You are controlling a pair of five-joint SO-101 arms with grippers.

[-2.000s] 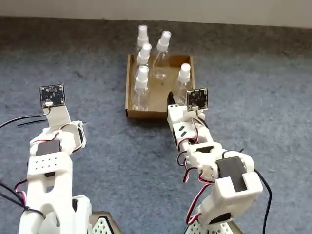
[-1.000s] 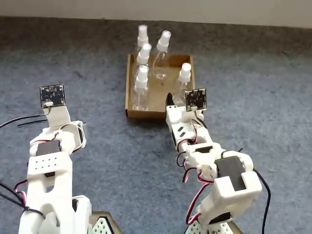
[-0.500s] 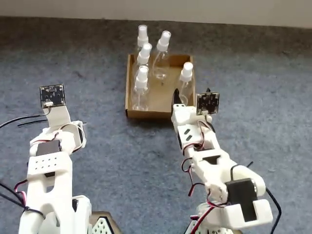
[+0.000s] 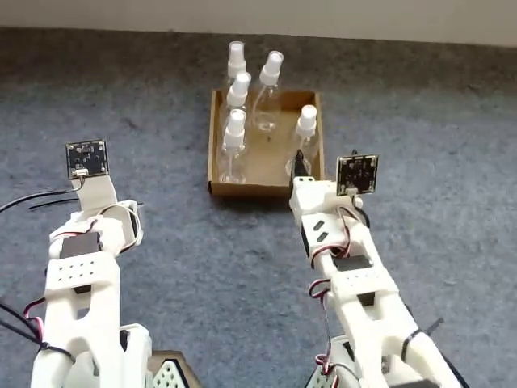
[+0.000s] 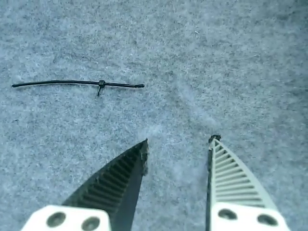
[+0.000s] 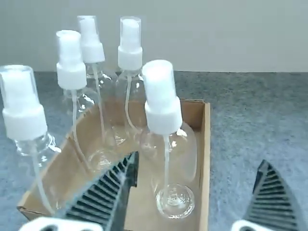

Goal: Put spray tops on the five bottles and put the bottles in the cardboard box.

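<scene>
My right gripper (image 6: 198, 161) is spread wide and holds nothing. In the high view it (image 4: 301, 166) sits at the near right corner of the cardboard box (image 4: 242, 191), just over the near wall. The box lies on grey carpet (image 4: 161, 105), its open side up.

Five clear bottles stand upright in it, each with a white spray top on. The nearest bottle (image 6: 168, 159) is in the right near part of the box, straight ahead of the gap between my right fingers. As far as I can tell, neither finger touches it. A second bottle (image 4: 233, 149) stands by the left wall, with a third bottle (image 4: 239, 90) just behind it. The last two, one on the left (image 4: 236, 58) and one on the right (image 4: 271, 77), stand at the far end. I cannot make out their bases well enough to say how close they are to the far wall.

My left gripper (image 5: 179, 140) is also spread and empty. It hangs over bare carpet, well apart from the box. A thin black cable tie (image 5: 79, 83) lies flat on the carpet ahead of it.
</scene>
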